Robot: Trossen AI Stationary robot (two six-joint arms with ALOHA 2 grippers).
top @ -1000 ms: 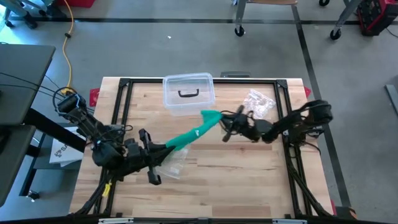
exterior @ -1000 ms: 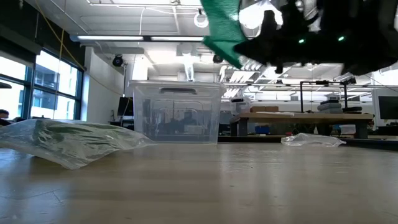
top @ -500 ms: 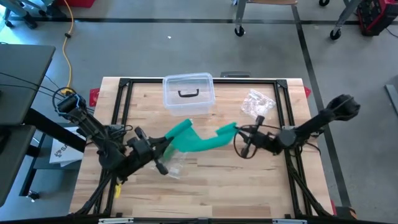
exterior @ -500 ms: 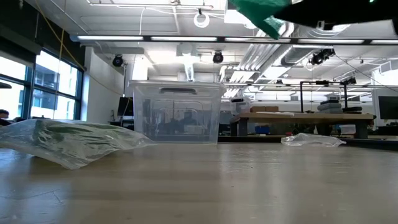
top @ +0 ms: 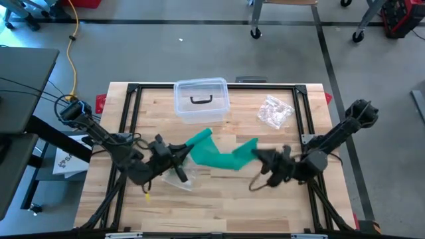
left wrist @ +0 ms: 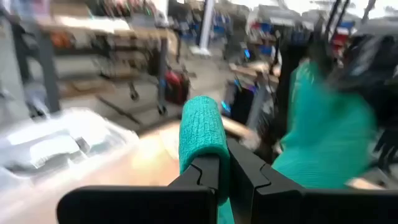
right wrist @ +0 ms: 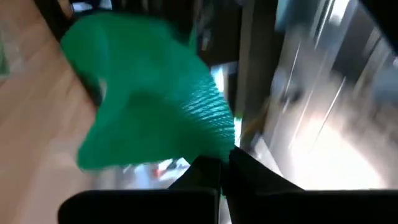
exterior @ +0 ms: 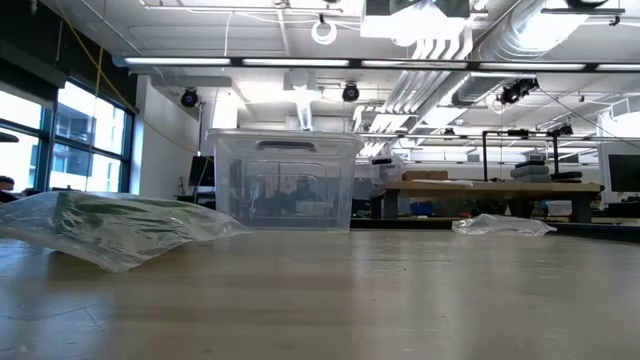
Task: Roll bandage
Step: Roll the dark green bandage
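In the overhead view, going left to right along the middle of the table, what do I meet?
Left gripper shut on the green bandage → the bandage hanging between the arms → right gripper shut on its other end.

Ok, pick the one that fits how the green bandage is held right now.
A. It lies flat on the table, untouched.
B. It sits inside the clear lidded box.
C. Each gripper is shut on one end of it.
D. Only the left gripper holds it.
C: the left gripper and the right gripper are each shut on an end of the green bandage, which sags between them above the table, apart from the clear box.
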